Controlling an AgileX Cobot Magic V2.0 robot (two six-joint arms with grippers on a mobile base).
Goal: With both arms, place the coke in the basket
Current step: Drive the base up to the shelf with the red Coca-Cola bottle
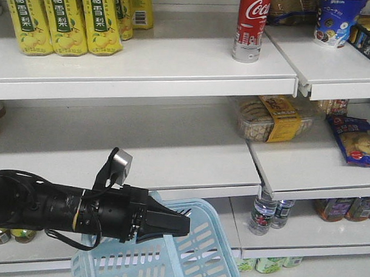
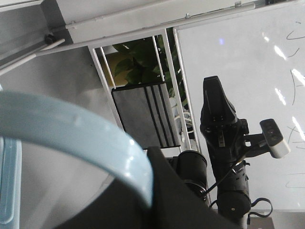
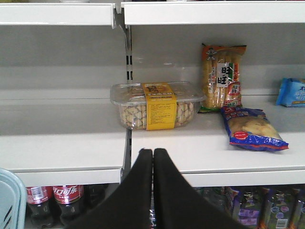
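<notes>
2 arms, 1 target. Left gripper (image 1: 183,225): jaws closed on the raised handle of the light blue basket (image 1: 199,256), low and left of centre. Coke (image 1: 250,28): upright on the top shelf, right of the yellow pear-drink bottles (image 1: 61,19). It is probably rigid, smooth, fairly heavy if full and easily tipped, and is best pinched across the mid-body label. Right gripper (image 3: 153,152): fingers pressed together, empty.

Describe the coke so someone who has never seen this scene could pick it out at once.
Look at the white store shelving and go to its top visible shelf. Right of the yellow pear-drink bottles, standing alone near the board's right end, is the coke. It is the only red container there, with white script and a silvery base.
</notes>
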